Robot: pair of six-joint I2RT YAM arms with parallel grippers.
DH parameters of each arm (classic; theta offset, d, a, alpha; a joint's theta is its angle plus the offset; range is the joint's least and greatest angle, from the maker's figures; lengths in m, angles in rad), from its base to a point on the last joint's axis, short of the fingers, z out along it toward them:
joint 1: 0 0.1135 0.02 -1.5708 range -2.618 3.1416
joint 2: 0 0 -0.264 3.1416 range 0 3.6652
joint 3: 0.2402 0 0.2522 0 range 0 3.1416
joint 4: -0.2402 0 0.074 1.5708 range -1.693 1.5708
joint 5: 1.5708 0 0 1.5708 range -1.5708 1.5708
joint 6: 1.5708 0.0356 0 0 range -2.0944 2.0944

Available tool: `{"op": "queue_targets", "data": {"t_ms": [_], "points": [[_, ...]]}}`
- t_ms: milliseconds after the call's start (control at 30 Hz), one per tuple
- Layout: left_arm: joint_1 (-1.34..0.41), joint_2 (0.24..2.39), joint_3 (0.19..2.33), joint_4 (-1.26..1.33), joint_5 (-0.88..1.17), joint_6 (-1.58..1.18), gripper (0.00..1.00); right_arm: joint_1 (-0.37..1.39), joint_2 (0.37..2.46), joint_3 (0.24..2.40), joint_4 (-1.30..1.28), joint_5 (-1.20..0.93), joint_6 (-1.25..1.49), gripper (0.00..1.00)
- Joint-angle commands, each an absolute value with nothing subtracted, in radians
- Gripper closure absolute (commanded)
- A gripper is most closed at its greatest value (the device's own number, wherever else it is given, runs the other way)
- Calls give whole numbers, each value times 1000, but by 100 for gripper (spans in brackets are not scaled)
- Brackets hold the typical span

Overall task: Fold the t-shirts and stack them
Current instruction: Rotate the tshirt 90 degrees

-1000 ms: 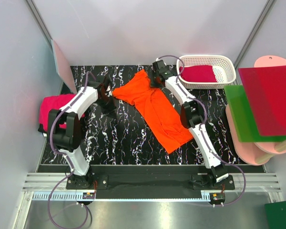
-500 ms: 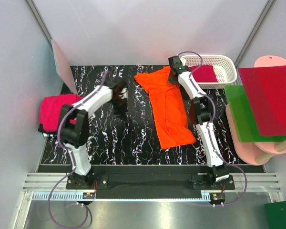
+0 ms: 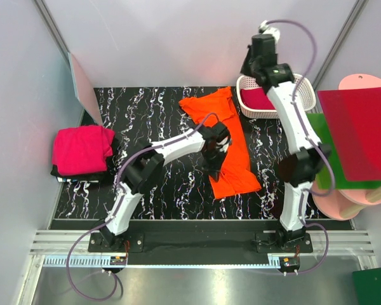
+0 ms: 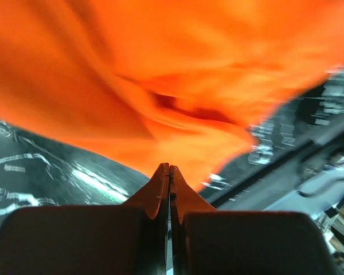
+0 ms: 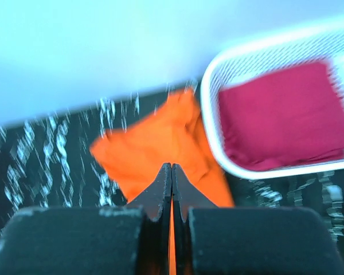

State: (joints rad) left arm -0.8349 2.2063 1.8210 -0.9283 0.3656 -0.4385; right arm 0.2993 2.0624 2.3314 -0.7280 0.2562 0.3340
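Compared with half a second ago, the right gripper (image 3: 249,67) has left the far right corner of the orange t-shirt (image 3: 236,162) and now stands raised above the left end of the white basket (image 3: 305,89). The left gripper (image 3: 214,159) has crossed from bare table (image 3: 146,121) to the shirt's left edge, near its near end. The shirt lies where it did then, lengthwise near the table's middle with its collar end beside the basket; a second ago it lay diagonally. A folded pink t-shirt (image 3: 82,149) rests at the table's left edge, and a folded crimson t-shirt (image 3: 263,100) lies in the basket. Only the left wrist view shows the left gripper (image 4: 169,169) with its jaws pressed together and rumpled orange cloth (image 4: 160,69) directly ahead of the tips; whether a fold is pinched cannot be read. Only the right wrist view shows the right gripper (image 5: 171,167) closed on nothing, looking down on the shirt's far end (image 5: 155,146), the basket rim (image 5: 209,132) and the crimson shirt (image 5: 281,114).
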Motion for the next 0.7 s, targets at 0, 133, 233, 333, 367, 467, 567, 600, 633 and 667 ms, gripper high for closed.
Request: {"op": "queue_targets", "data": {"t_ms": [0,133,233,333,367,467,567,600,633,667], "points": [[-811,2275,1724,-904,437,-476,100,304,1924,2278,-719,486,282,100],[-818,2316,1669,-908,440,-472,100,304,1853,2253,-724,515,261,100],[-818,2313,1634,-945,387,-448,100,304,1816,2208,-733,506,261,100],[-810,2293,1602,-1047,273,-425,100,304,1781,2163,-736,485,273,100],[-801,2269,1580,-1083,243,-428,100,302,1772,2126,-736,477,276,100],[-758,2180,1450,-1085,192,-451,100,304,1729,2045,-739,443,296,100],[-729,2094,1326,-1056,164,-454,100,304,1686,1953,-741,394,310,100],[-727,2077,1283,-1048,176,-451,100,304,1665,1930,-742,364,317,100],[-726,2062,1269,-1040,182,-445,100,305,1657,1889,-756,347,324,100],[-729,2022,1256,-1017,192,-422,100,304,1648,1872,-767,328,333,100]]}}
